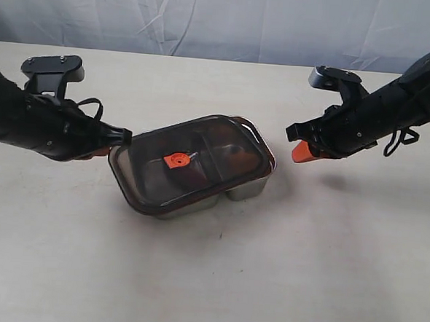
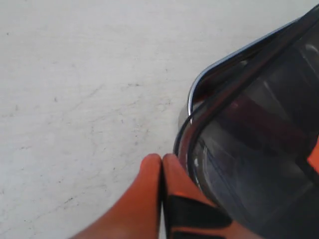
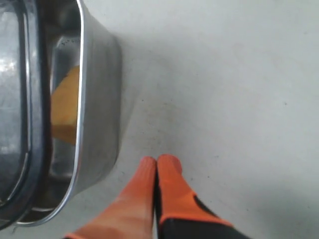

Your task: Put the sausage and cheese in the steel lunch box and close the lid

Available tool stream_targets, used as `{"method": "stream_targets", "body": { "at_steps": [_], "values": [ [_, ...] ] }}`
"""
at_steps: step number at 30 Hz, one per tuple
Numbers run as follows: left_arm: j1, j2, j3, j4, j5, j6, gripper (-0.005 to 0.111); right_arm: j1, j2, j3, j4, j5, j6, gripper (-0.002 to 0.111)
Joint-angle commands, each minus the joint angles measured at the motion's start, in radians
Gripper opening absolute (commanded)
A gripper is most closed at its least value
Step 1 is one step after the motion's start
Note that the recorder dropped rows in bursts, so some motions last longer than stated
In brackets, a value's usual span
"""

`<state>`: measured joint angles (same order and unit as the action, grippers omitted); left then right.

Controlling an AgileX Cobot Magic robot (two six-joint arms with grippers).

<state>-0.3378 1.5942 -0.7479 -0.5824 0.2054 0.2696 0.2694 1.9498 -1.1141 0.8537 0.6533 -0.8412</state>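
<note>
We find the steel lunch box (image 1: 246,186) near the middle of a pale table (image 1: 208,277), with a creased white cloth backdrop (image 1: 209,15) behind it.

The lid (image 1: 148,175) lies on top of the box but is not seated. It sits askew and overhangs the left end. At the right end a strip of the box's rim and interior is uncovered. The lid is dark, smoky and translucent, with rounded corners, and the orange valve (image 1: 176,160) is at its centre.

In the right wrist view the cheese (image 3: 67,112), a yellow-orange wedge, lies inside the box against its end wall and shows through the uncovered strip. A dark reddish shape shows dimly through the lid in the left wrist view. We cannot confirm that it is the sausage.

The left gripper (image 1: 123,136) has its orange fingers (image 2: 149,174) pressed together with nothing between them. Its tips are at the lid's overhanging left corner, just beside it; contact cannot be confirmed.

The right gripper (image 1: 298,153) is likewise closed tight and empty. It is beyond the box's right end, near the steel wall but apart from it, above bare table.
</note>
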Motion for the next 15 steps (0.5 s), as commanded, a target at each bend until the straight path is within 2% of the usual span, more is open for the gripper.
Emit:
{"method": "stream_targets", "body": {
  "at_steps": [1,5,11,15],
  "values": [
    [0.017,-0.008,-0.003,0.096,0.012,-0.063,0.000,0.000,-0.020,0.002,-0.007,-0.004,-0.002,-0.001],
    [0.017,-0.008,-0.003,0.102,0.025,-0.074,0.000,0.000,-0.029,0.002,-0.007,-0.004,-0.002,-0.001],
    [-0.059,0.059,-0.003,0.079,0.016,-0.075,0.000,0.000,-0.031,0.002,-0.007,-0.004,0.000,-0.001],
    [-0.080,0.088,-0.003,0.050,-0.025,-0.075,0.000,0.000,-0.031,0.002,-0.014,0.008,-0.001,-0.001]
  ]
}}
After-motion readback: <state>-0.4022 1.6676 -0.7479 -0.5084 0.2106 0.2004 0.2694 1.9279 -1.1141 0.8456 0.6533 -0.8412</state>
